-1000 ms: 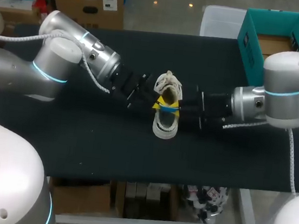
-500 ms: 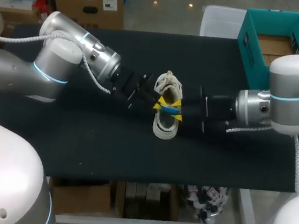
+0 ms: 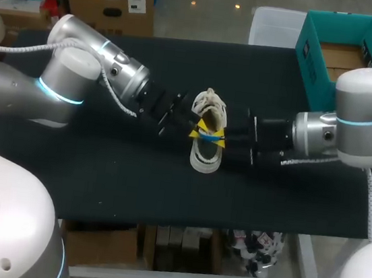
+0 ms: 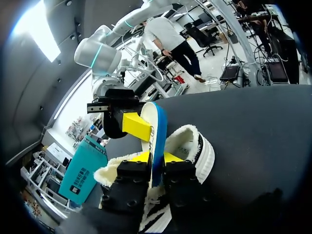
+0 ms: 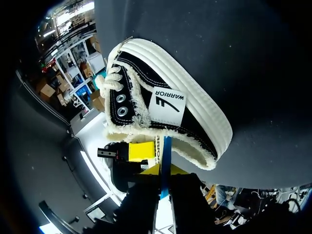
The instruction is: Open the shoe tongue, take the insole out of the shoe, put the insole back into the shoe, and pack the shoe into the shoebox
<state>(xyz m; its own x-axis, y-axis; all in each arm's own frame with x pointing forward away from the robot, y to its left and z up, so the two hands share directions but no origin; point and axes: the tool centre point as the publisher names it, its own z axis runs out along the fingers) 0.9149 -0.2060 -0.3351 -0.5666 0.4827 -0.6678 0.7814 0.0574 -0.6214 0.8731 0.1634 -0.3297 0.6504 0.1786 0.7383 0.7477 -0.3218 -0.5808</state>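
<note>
**Insole held on edge above the shoe.** Both claws are clenched on the one insole [image 4: 155,127]. Your left gripper [image 4: 157,157] grasps it with a yellow tip on each face. Your right gripper [image 5: 164,170] grasps the same sheet from the opposite side, just beside the left's tips.

The insole stands upright over the opening of the shoe [image 5: 168,105]. The shoe rests on its sole near the middle of the black table [image 3: 101,169], laces toward the far edge. The fingers hide the insole's lower end, so you cannot tell whether it is inside the shoe.

**Step in hand (judged).** The insole is being passed or guided at the shoe's mouth, either just drawn out or about to go back in.
- The sheet is thin and will likely bend, so move both arms along one line to avoid buckling it between two holds.
- Release one claw only once the other's grip is sure.
- Line the insole up with the shoe's length, heel to heel, before lowering it.
- Nothing holds the shoe, so any drag on the fleece lining may tip or slide it.

**Count.**
- One shoe.
- One insole.
- One teal shoebox [image 3: 314,66], open at the top, at the table's far right and well apart from the shoe.
- Two grippers, both engaged.
</note>
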